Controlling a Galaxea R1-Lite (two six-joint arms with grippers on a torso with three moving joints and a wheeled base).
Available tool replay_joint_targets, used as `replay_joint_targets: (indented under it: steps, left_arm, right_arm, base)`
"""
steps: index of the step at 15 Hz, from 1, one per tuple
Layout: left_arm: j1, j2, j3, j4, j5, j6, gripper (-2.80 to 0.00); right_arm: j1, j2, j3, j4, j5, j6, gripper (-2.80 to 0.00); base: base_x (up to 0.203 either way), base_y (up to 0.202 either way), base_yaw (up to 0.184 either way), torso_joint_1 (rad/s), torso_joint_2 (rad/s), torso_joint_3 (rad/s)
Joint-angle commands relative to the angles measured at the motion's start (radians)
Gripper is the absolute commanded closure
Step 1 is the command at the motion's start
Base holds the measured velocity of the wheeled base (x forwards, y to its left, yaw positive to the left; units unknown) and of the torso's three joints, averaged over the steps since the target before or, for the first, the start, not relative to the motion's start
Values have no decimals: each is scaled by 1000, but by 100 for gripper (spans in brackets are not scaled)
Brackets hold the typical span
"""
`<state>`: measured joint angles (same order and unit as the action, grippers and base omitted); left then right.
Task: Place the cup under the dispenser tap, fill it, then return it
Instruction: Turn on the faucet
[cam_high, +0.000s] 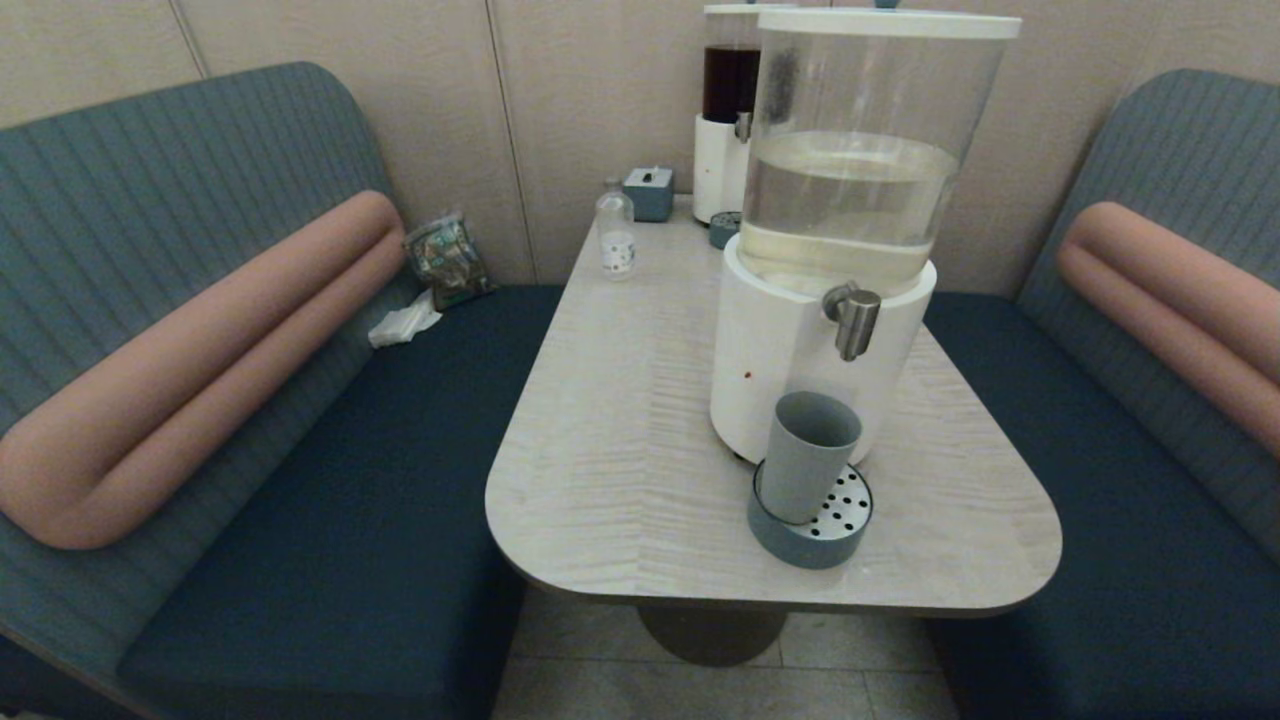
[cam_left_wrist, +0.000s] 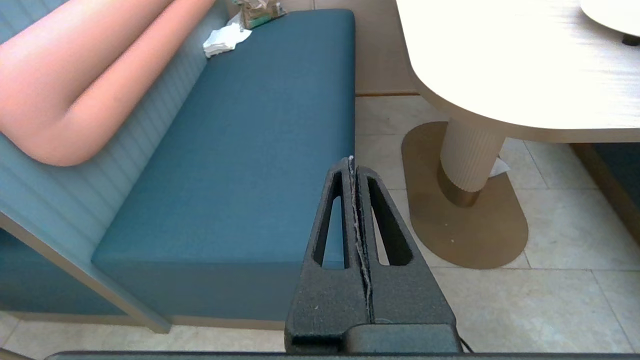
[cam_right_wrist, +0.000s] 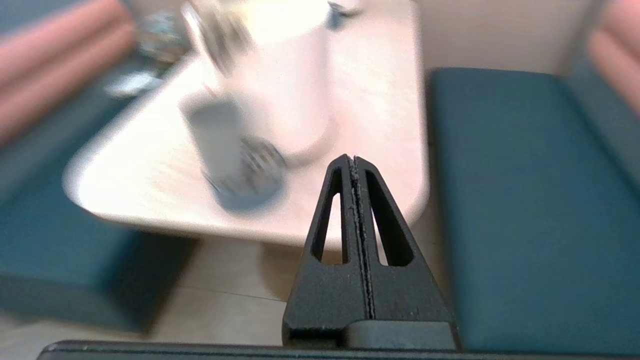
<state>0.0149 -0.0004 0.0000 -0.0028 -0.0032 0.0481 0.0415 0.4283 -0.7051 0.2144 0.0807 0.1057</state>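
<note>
1. Right gripper (cam_right_wrist: 354, 159) has its two black fingers pressed flat together with nothing between them; in its wrist view it hangs off the near table edge, over the floor beside the right bench, tips aimed to the right of the cup.
2. Left gripper (cam_left_wrist: 351, 160) is likewise closed tight and empty, low over the floor beside the left bench (cam_left_wrist: 240, 165); it looks parked.
3. Neither arm shows in the head view.
4. In the head view the cup (cam_high: 809, 455) stands upright on the tray (cam_high: 800, 545), toward the tray's 10 o'clock side, its mouth open and, as far as can be seen, dry.
5. From the cup, the tap (cam_high: 856, 320) sits at about 1 o'clock and above; the cup seems slightly off the spout's line, so a small shift may be needed before filling.
6. The dispenser (cam_high: 790, 360) base stands just behind the cup, at its 12 o'clock.
7. Handling, as a guess: the cup looks light, rigid and matte, so it should grip well, yet tip easily while empty.
8. Its taper widens upward, so a side grasp around mid-height, from the 5 o'clock side clear of the dispenser, seems best.
9. Once filled it will be heavier and prone to slosh; keep it level.
10. The fingers must open before any approach.
</note>
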Motion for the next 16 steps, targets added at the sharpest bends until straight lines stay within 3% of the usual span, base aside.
replay_joint_targets:
  steps: [1, 5, 8, 11, 16]
  left_arm:
    - [0, 2, 1, 0, -1, 1, 0]
    - [0, 2, 1, 0, 0, 1, 0]
    - [0, 2, 2, 0, 0, 1, 0]
    - [0, 2, 1, 0, 0, 1, 0]
    - [0, 2, 0, 0, 0, 1, 0]
  right_arm:
    - [37, 343, -242, 48, 12, 5, 0]
    - [113, 811, -831, 413, 44, -51, 0]
    - [141, 1085, -1156, 708, 53, -147, 0]
    - [177, 1247, -1233, 772, 52, -290, 0]
    - [246, 1330, -1235, 591, 62, -319, 0]
  base:
    - [0, 0, 0, 0, 0, 0]
    - [0, 0, 0, 0, 0, 0]
    - [0, 0, 0, 0, 0, 0]
    - [0, 0, 0, 0, 0, 0]
    - [0, 0, 0, 0, 0, 0]
